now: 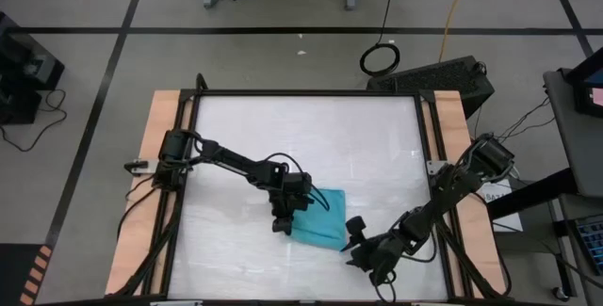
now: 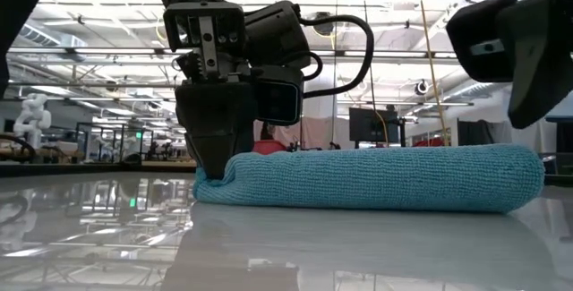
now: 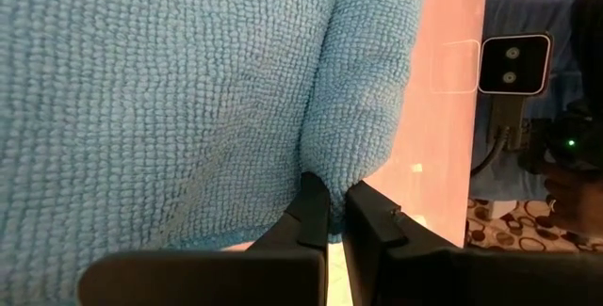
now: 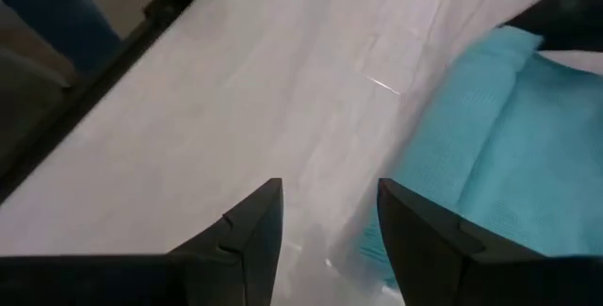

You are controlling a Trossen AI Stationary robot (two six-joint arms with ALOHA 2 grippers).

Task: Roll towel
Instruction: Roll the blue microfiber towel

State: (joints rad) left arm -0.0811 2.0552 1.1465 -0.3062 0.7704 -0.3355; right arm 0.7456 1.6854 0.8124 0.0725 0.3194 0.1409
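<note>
The turquoise towel (image 1: pixel 322 217) lies folded in several layers on the white table (image 1: pixel 301 136), right of centre near the front edge. It also shows in the low view (image 2: pixel 385 179) and the right wrist view (image 4: pixel 499 127). My left gripper (image 1: pixel 281 223) stands at the towel's left end, pointing down, shut on the cloth (image 3: pixel 188 89). My right gripper (image 1: pixel 354 240) is open and empty beside the towel's near right corner, raised above the table in the low view (image 2: pixel 515 36). Its fingers (image 4: pixel 254 226) stand partly over the towel's edge. My left gripper pinches a rounded fold at the towel's left end (image 3: pixel 353 155) between its two fingers, at their free ends (image 2: pixel 213 167). The fingers come from above, pointing down. The towel lies flat on the table, with its left end bunched up at the fingers.
Wooden strips (image 1: pixel 155 155) and a black frame border the table on both sides. A black box (image 1: pixel 443 78) stands beyond the far right corner. Bare table lies to the far side and left of the towel.
</note>
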